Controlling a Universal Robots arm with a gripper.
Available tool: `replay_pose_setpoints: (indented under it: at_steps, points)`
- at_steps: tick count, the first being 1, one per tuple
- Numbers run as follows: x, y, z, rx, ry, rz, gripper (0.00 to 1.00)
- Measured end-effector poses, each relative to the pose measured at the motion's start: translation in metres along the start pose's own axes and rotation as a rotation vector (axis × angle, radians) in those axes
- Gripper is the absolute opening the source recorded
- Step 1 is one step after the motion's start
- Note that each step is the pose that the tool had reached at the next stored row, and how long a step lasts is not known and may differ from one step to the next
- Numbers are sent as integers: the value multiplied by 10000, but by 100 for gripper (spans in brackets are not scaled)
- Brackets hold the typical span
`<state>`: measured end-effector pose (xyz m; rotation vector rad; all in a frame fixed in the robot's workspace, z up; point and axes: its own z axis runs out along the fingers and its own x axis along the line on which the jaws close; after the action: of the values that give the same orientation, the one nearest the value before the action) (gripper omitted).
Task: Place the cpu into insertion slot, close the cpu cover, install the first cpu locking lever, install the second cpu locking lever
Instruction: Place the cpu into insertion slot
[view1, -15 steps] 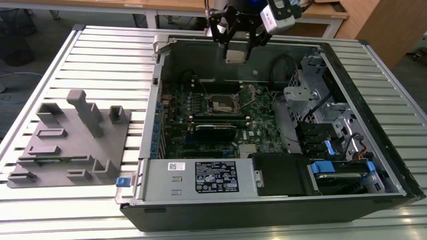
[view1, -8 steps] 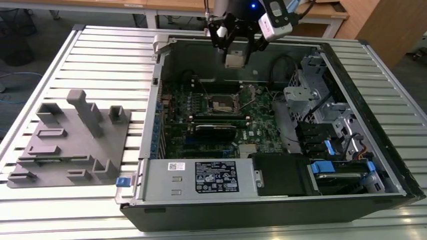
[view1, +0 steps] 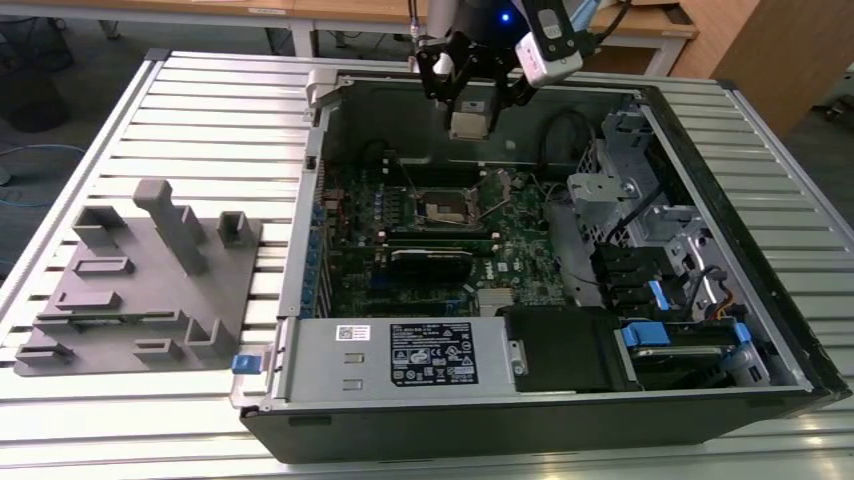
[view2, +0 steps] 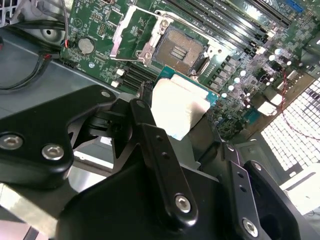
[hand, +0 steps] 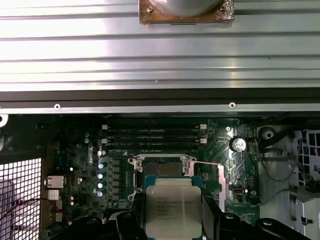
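First wrist view gives you the cpu (hand: 173, 210) pinched by two opposite edges in the gripper (hand: 172, 222), metal top to the camera, jaws narrow around it and nothing else. It hangs well apart from the slot (hand: 164, 169), which lies open and bare on the green board. In the exterior view you are high over the case (view1: 310, 180), close to its far wall, with the slot further in towards the middle. Watch that grip: it is a thin-edge hold, and my worry is the chip slipping or twisting if you swing fast. In the second wrist view the chip looks skewed against the slot's square; that may be only the camera angle, but if it goes down off square it could foul the contacts, so line up before you descend. The cover (view2: 150, 46) is swung off the slot to one side, and a thin lever (hand: 207, 163) juts out beside the rim; either could catch a finger if you drift sideways. Room looks fair: the board around the slot is low, with the memory slots (hand: 152, 135) flat between it and the far wall. The tight side is the exterior view's right, where cables (view1: 567, 135) and the drive cage (view1: 627, 190) crowd in. Come straight down and keep off that side.
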<state>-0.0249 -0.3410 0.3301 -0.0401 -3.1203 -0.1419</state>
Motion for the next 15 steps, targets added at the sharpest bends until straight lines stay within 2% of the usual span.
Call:
replay_pose_setpoints:
  at_steps: [2,13,15]
  points:
    - [0,-2,16,-3,-2,-1,54]
    - [-4,-19,213,-7,0,-1,54]
    - [-5,-21,228,-6,0,-1,54]
